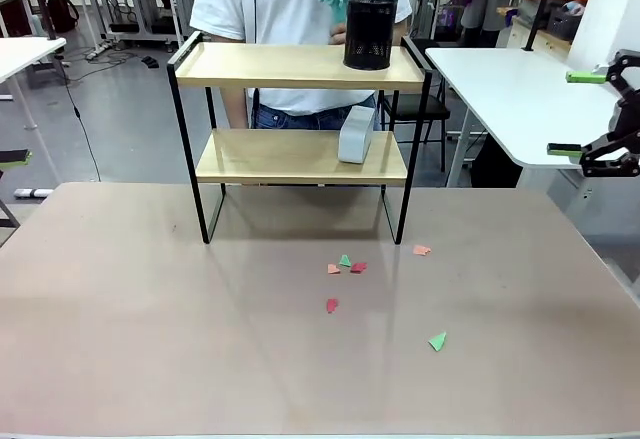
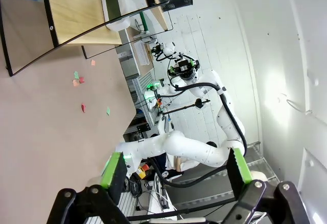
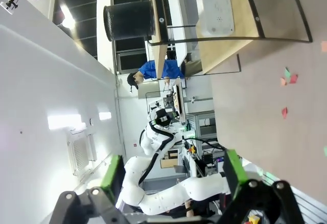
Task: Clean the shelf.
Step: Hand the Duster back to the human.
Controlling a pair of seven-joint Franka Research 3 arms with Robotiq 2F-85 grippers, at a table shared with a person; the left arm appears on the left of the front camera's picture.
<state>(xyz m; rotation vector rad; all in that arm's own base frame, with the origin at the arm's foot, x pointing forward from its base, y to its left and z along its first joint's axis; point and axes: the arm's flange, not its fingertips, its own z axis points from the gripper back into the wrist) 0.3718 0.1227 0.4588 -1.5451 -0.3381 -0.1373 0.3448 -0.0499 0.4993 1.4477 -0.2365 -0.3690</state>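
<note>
shelf (image 1: 300,67) carries a black mesh cup (image 1: 370,31) on top, white box (image 1: 356,134) below. paper scraps (image 1: 345,264) litter the bench (image 1: 150,339) in front. left gripper (image 2: 176,175) and right gripper (image 1: 590,109) both wide open, holding nothing.

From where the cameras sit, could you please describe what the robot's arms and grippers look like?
Both arms are glossy white, rounded segments with black cables looped alongside, as the left wrist view shows of the right arm. The right gripper has a black linkage body with two fingers tipped in bright green pads. The left gripper is built the same: black angular fingers with visible bolts, green pads on the outer faces.
</note>
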